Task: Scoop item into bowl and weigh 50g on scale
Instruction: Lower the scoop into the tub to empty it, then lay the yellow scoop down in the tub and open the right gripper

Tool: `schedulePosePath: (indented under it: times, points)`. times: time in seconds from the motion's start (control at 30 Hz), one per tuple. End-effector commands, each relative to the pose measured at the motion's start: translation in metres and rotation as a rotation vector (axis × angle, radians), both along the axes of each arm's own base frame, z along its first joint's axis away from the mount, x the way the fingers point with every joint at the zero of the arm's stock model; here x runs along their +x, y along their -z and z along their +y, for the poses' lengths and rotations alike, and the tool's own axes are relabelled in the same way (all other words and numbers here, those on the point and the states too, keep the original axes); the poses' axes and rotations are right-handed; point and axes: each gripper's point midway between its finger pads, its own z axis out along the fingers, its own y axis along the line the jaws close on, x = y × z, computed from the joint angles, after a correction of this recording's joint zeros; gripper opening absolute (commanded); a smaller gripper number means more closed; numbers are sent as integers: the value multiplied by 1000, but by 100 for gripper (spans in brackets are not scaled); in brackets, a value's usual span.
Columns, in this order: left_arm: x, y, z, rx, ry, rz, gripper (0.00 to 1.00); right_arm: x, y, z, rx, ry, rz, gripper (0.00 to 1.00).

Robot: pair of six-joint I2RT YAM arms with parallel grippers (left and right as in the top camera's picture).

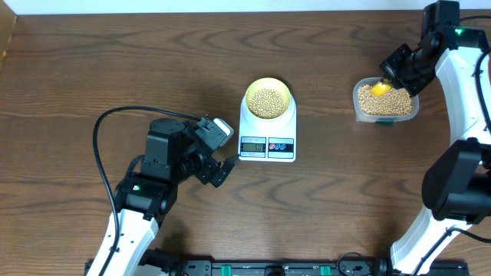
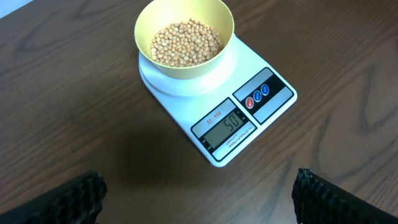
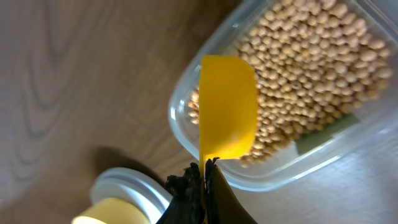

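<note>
The pale-yellow bowl (image 1: 267,100) stands on the white scale (image 1: 268,143) and holds tan beans (image 2: 186,42). The scale's display (image 2: 224,125) reads 50. My left gripper (image 1: 223,170) is open and empty, just left of the scale's front; its fingertips frame the bare table in the left wrist view (image 2: 199,199). My right gripper (image 3: 205,174) is shut on the handle of a yellow scoop (image 3: 227,106), held over the clear tub (image 1: 386,102) full of beans (image 3: 311,68) at the right. The scoop's bowl shows in the overhead view (image 1: 380,88).
The left arm's black cable (image 1: 103,126) loops over the table at the left. The bowl and scale edge show at the bottom left of the right wrist view (image 3: 118,199). The table's far edge runs along the top.
</note>
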Motion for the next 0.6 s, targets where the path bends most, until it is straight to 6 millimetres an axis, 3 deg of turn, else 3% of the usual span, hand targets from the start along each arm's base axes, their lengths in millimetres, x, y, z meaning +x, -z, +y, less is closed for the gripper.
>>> schedulePosePath:
  times: [0.0,0.13,0.23,0.47,0.57]
  points:
    - [1,-7,-1,-11,6,-15,98,1,-7,1,27,54,-14,1]
    - [1,-7,-1,-11,7,-15,98,-3,-6,2,28,53,6,1]
    - [1,-7,-1,-11,6,-15,98,-13,-3,-1,13,56,47,7]
    - [1,-7,-1,-11,6,-15,98,-27,2,-6,-21,55,105,43]
    - [1,-7,-1,-11,7,-15,97,-34,3,-7,-31,11,127,52]
